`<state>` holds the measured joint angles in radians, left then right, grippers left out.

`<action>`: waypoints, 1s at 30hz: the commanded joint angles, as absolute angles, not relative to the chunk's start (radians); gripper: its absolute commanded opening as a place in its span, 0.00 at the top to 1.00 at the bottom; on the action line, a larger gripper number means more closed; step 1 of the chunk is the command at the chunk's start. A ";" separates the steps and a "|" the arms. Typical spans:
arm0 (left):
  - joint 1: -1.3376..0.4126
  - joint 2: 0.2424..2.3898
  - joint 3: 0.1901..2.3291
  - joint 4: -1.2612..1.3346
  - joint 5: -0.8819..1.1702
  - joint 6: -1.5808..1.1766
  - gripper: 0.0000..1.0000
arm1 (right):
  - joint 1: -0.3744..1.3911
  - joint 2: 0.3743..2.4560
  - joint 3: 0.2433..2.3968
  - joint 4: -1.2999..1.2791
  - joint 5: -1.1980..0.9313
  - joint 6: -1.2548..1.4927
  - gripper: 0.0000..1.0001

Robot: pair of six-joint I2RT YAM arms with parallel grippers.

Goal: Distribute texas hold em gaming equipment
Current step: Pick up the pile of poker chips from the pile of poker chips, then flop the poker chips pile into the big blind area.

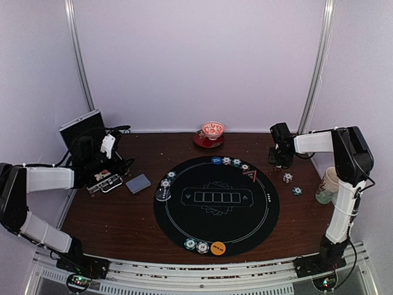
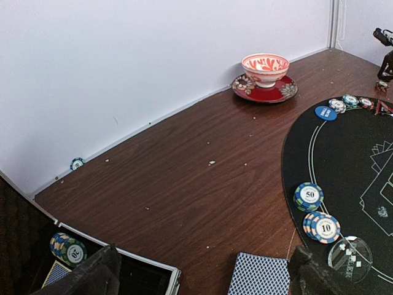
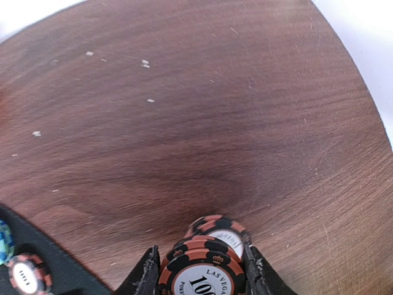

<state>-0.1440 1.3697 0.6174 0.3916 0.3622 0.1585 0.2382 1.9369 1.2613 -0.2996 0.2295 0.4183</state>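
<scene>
My right gripper (image 3: 199, 261) is shut on a small stack of orange-and-black poker chips (image 3: 206, 270), low over the bare wood at the far right of the table (image 1: 281, 161). My left gripper (image 2: 199, 284) stands wide open with nothing held, above the deck of blue-backed cards (image 2: 261, 275) and next to an open case (image 2: 141, 276) holding more chips (image 2: 67, 249). In the top view the deck (image 1: 138, 183) lies left of the black mat (image 1: 216, 221). Chips sit on the mat's left rim (image 1: 164, 182), far rim (image 1: 237, 163) and near rim (image 1: 196, 246), with a blue disc (image 1: 216, 160) and an orange disc (image 1: 217, 248).
A red-and-white bowl (image 1: 213, 129) on its saucer stands at the back wall. Two loose chips (image 1: 287, 177) (image 1: 297, 191) lie right of the mat, and a cup (image 1: 327, 184) stands at the right edge. A clear disc (image 2: 351, 259) rests on the mat's left rim.
</scene>
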 commanded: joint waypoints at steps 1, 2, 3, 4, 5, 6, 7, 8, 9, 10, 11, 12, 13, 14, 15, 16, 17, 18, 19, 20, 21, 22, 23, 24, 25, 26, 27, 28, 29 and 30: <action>-0.143 1.373 0.652 0.417 0.369 0.161 0.02 | 0.293 1.857 1.253 -0.308 0.271 0.401 0.71; -0.142 1.373 0.652 0.418 0.368 0.162 0.02 | 0.310 1.846 1.255 -0.312 0.274 0.398 0.71; -0.142 1.373 0.652 0.419 0.367 0.161 0.02 | 0.325 1.836 1.255 -0.317 0.271 0.396 0.72; -0.142 1.373 0.652 0.420 0.366 0.161 0.02 | 0.342 1.823 1.256 -0.323 0.268 0.392 0.72; -0.143 1.373 0.652 0.420 0.364 0.161 0.02 | 0.361 1.811 1.255 -0.330 0.262 0.388 0.72; -0.143 1.374 0.652 0.419 0.363 0.160 0.02 | 0.378 1.799 1.254 -0.338 0.255 0.387 0.72; -0.142 1.376 0.653 0.419 0.361 0.159 0.02 | 0.403 1.781 1.251 -0.344 0.250 0.384 0.73; -0.142 1.377 0.655 0.419 0.361 0.160 0.02 | 0.425 1.763 1.244 -0.349 0.244 0.383 0.73; -0.143 1.377 0.655 0.419 0.361 0.158 0.02 | 0.448 1.742 1.237 -0.354 0.241 0.381 0.73; -0.143 1.378 0.656 0.418 0.362 0.158 0.02 | 0.475 1.720 1.230 -0.357 0.237 0.378 0.73; -0.143 1.378 0.656 0.417 0.362 0.156 0.02 | 0.504 1.698 1.223 -0.361 0.233 0.376 0.73; -0.143 1.377 0.656 0.416 0.362 0.156 0.02 | 0.534 1.673 1.213 -0.362 0.231 0.373 0.73; -0.142 1.375 0.656 0.417 0.362 0.155 0.02 | 0.566 1.650 1.201 -0.359 0.229 0.370 0.73; -0.143 1.372 0.654 0.416 0.359 0.155 0.02 | 0.600 1.627 1.188 -0.351 0.225 0.367 0.74; -0.143 1.369 0.653 0.418 0.357 0.155 0.02 | 0.636 1.606 1.174 -0.341 0.216 0.364 0.74; -0.143 1.367 0.652 0.420 0.356 0.156 0.02 | 0.671 1.586 1.165 -0.336 0.210 0.363 0.74; -0.143 1.367 0.651 0.420 0.354 0.156 0.02 | 0.708 1.574 1.157 -0.333 0.208 0.363 0.74; -0.142 1.366 0.650 0.422 0.354 0.156 0.02 | 0.749 1.567 1.149 -0.326 0.209 0.361 0.74; -0.142 1.367 0.650 0.421 0.353 0.156 0.02 | 0.786 1.563 1.143 -0.317 0.211 0.360 0.74; -0.143 1.368 0.652 0.421 0.353 0.156 0.02 | 0.826 1.565 1.140 -0.313 0.212 0.359 0.74; -0.142 1.371 0.652 0.422 0.352 0.156 0.02 | 0.865 1.570 1.139 -0.305 0.212 0.354 0.74; -0.143 1.371 0.653 0.421 0.351 0.156 0.02 | 0.904 1.581 1.141 -0.297 0.210 0.351 0.74; -0.143 1.373 0.653 0.421 0.350 0.156 0.02 | 0.942 1.596 1.146 -0.292 0.205 0.347 0.74; -0.143 1.372 0.653 0.420 0.350 0.156 0.02 | 0.976 1.612 1.154 -0.289 0.200 0.343 0.74; -0.142 1.371 0.653 0.421 0.350 0.156 0.02 | 1.011 1.635 1.163 -0.287 0.194 0.338 0.74; -0.143 1.371 0.652 0.422 0.348 0.157 0.02 | 1.042 1.656 1.172 -0.280 0.191 0.331 0.74; -0.142 1.371 0.652 0.423 0.347 0.158 0.02 | 1.085 1.681 1.187 -0.275 0.187 0.325 0.74; -0.142 1.372 0.652 0.424 0.348 0.159 0.02 | 1.114 1.707 1.204 -0.273 0.174 0.321 0.74; -0.143 1.373 0.652 0.423 0.348 0.160 0.02 | 1.138 1.731 1.218 -0.270 0.163 0.314 0.74; -0.143 1.374 0.653 0.422 0.348 0.159 0.02 | 1.165 1.757 1.232 -0.265 0.154 0.308 0.74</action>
